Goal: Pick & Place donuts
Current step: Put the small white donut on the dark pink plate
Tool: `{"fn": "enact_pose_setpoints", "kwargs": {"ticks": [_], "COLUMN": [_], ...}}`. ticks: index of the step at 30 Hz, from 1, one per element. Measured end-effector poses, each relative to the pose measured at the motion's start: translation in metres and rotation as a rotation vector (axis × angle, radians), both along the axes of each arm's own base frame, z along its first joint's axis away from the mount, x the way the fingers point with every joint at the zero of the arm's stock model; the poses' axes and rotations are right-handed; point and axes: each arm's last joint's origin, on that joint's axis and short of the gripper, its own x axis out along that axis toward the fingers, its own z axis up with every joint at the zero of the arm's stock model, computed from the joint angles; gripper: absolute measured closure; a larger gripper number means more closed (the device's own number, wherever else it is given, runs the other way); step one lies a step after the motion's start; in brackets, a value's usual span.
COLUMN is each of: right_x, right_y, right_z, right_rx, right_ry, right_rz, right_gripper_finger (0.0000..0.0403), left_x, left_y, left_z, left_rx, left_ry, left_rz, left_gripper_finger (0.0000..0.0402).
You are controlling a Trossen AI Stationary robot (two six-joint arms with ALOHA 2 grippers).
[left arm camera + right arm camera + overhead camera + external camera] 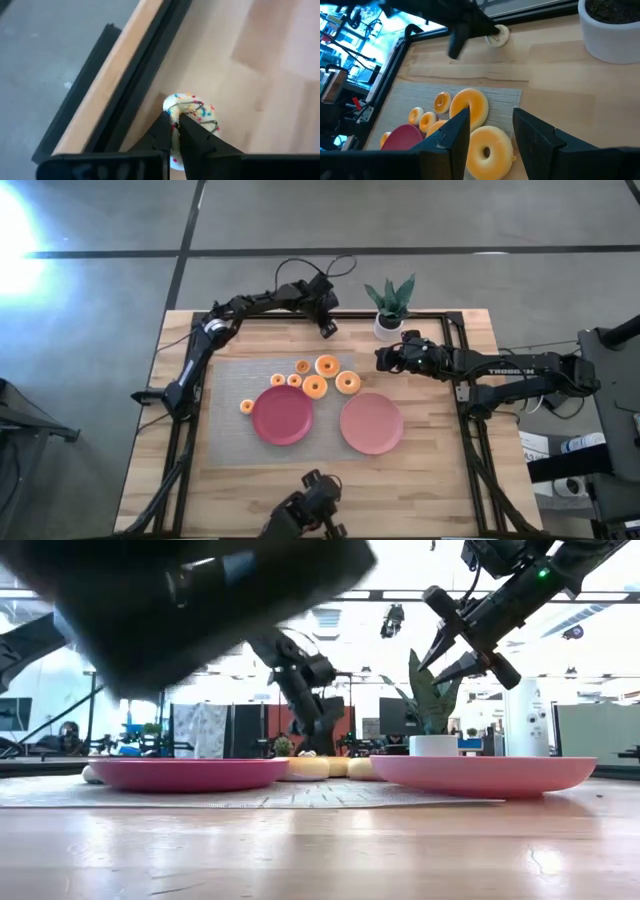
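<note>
A whitish donut with coloured sprinkles (197,111) sits by the black rail at the table's far edge, and my left gripper (174,117) is shut on it. The same donut (499,35) shows small in the right wrist view. Several orange-tan donuts (327,365) lie on a grey mat (225,380), behind a magenta plate (283,416) and a pink plate (371,423). My right gripper (490,127) hovers part open over bare wood to the right of the rightmost donuts (487,150) and touches nothing. My left gripper pinches the whitish donut's ring at its near side (172,107) between the two fingers. One finger (162,125) stands at the outer edge; the other (189,127) covers the middle, hiding the hole. The fingers slant down toward the near edge. I cannot tell whether the donut is lifted clear.
A potted plant in a white pot (389,308) stands at the far edge, right of the left gripper. A black frame rail (135,85) runs along the far edge. A dark camera mount (310,510) sits at the near edge. Bare wood lies around the plates.
</note>
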Motion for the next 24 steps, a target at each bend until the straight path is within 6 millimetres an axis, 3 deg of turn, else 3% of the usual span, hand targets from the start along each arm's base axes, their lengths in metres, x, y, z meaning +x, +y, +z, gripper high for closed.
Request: {"fn": "enact_pose_setpoints", "kwargs": {"ticks": [5,11,19,24], "right_x": [0.0,0.0,0.0,0.0], "right_y": [0.0,0.0,0.0,0.001], "right_z": [0.0,0.0,0.0,0.0], "right_rx": [-0.015,-0.018,-0.053,-0.071], "right_ry": [0.013,0.017,0.047,0.065], "right_rz": [0.008,0.012,0.048,0.079], "right_gripper_finger": [0.0262,0.0262,0.0262,0.0262], "left_x": [-0.01,-0.037,-0.082,-0.123], "left_y": [-0.009,-0.04,-0.108,-0.17], "left_z": [0.033,0.055,0.069,0.048], "left_rx": [-0.059,-0.227,-0.222,-0.16], "left_ry": [0.002,0.156,0.098,0.082], "left_rz": [-0.067,-0.125,-0.083,-0.087], "left_gripper_finger": [0.0401,0.0401,0.0402,0.0402]}}
